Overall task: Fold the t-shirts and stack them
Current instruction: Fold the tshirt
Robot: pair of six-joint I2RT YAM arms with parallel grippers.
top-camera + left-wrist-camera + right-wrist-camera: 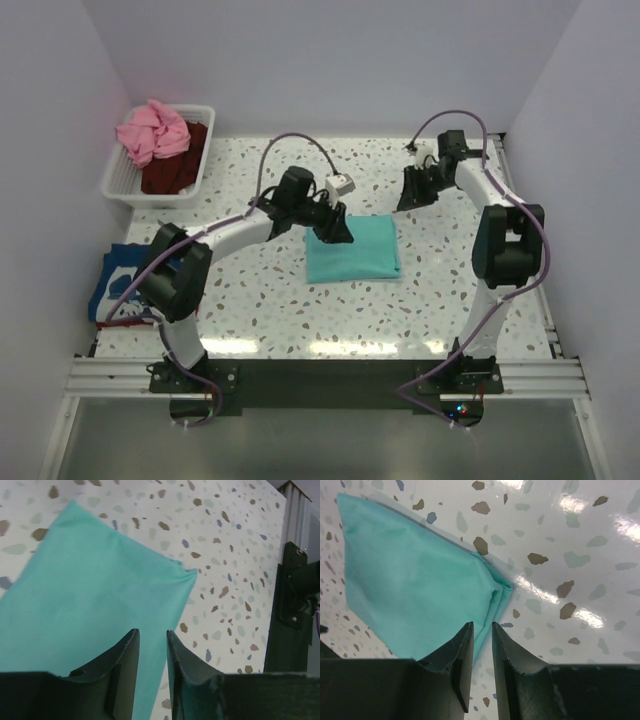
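A teal-green t-shirt lies folded into a flat rectangle in the middle of the table. My left gripper hovers over its far left corner; in the left wrist view the jaws stand a narrow gap apart with nothing between them, the t-shirt beneath. My right gripper hangs off the shirt's far right corner. Its jaws are also slightly apart and empty, above the folded edge of the t-shirt. Pink and dark maroon t-shirts lie crumpled in the basket. A blue t-shirt with white print drapes at the table's left edge.
The white slatted basket stands at the far left corner of the speckled table. White walls close in the left, back and right sides. A metal rail runs along the near edge by the arm bases.
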